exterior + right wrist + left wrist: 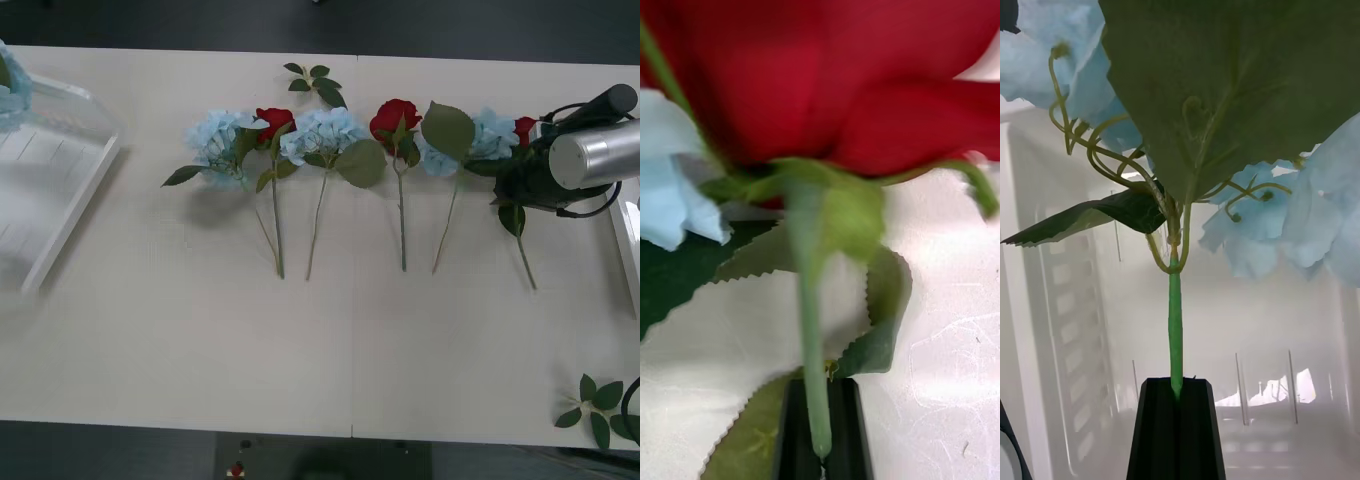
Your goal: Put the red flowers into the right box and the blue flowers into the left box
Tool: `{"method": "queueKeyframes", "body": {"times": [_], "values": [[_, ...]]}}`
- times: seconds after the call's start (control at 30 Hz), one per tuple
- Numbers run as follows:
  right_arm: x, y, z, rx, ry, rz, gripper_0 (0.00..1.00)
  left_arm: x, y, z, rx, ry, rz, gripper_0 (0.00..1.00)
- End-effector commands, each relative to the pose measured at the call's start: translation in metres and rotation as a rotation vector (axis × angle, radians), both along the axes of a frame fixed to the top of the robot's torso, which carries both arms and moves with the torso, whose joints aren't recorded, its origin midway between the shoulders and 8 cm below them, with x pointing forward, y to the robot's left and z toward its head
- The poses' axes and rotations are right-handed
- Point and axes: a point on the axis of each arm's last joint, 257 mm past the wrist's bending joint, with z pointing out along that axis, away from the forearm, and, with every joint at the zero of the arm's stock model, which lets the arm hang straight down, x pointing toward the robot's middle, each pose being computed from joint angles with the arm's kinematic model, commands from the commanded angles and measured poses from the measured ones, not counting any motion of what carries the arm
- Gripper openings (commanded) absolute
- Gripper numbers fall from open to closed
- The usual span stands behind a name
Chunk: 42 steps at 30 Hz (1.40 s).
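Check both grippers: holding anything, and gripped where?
Left gripper holds a blue flower by its stem, just below the bloom, over the left box. Right gripper is shut on a red flower's stem.

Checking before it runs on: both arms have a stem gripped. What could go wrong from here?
1. The right gripper pinches the red rose right beside the neighbouring hydrangea, with leaves overlapping. Lifting could drag that hydrangea along.
2. The left gripper holds the second hydrangea by its thin stem over the left box. The big head might pivot or slip.
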Motion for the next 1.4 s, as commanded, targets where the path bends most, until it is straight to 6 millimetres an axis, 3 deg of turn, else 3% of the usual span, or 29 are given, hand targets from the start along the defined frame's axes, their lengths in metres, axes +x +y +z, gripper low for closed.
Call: {"method": "queueKeyframes", "body": {"times": [0.03, 0.2, 0.3, 0.47, 0.6, 0.7, 0.73, 0.8, 0.83, 1.07, 1.17, 1.4], "values": [[0.009, 0.005, 0.015, 0.04, -0.023, -0.04, 0.0, 0.012, 0.007, -0.001, -0.021, -0.047, 0.073, 0.0], [0.013, -0.011, 0.029, 0.017, -0.04, -0.045, 0.0, 0.021, 0.008, -0.016, 0.015, -0.052, 0.091, 0.0], [0.015, -0.032, 0.059, -0.002, -0.041, -0.063, 0.0, 0.026, 0.008, -0.031, 0.027, -0.051, 0.105, 0.0], [-0.006, -0.076, 0.142, -0.085, 0.02, -0.079, 0.0, 0.027, 0.007, -0.045, 0.03, -0.042, 0.12, 0.0], [-0.028, -0.095, 0.202, -0.092, 0.049, -0.089, 0.0, 0.026, 0.008, -0.045, 0.034, -0.039, 0.122, 0.0], [-0.043, -0.11, 0.234, -0.084, 0.057, -0.093, 0.0, 0.025, 0.012, -0.047, 0.04, -0.041, 0.128, 0.02], [-0.046, -0.118, 0.239, -0.103, 0.059, -0.084, 0.0, 0.025, 0.013, -0.049, 0.045, -0.043, 0.128, 0.22], [-0.052, -0.14, 0.244, -0.17, 0.066, -0.067, 0.0, 0.026, 0.016, -0.048, 0.055, -0.048, 0.132, 0.84], [-0.057, -0.16, 0.239, -0.215, 0.082, -0.073, 0.0, 0.026, 0.017, -0.047, 0.061, -0.049, 0.13, 1.0], [-0.074, -0.268, 0.2, -0.389, 0.091, -0.063, 0.0, 0.024, 0.02, -0.048, 0.079, -0.045, 0.126, 1.0], [-0.083, -0.298, 0.188, -0.418, 0.093, -0.073, 0.0, 0.017, 0.022, -0.047, 0.074, -0.022, 0.122, 1.0], [-0.105, -0.351, 0.169, -0.49, 0.106, -0.126, 0.0, -0.009, -0.02, -0.013, -0.12, 0.048, 0.015, 1.0]]}}
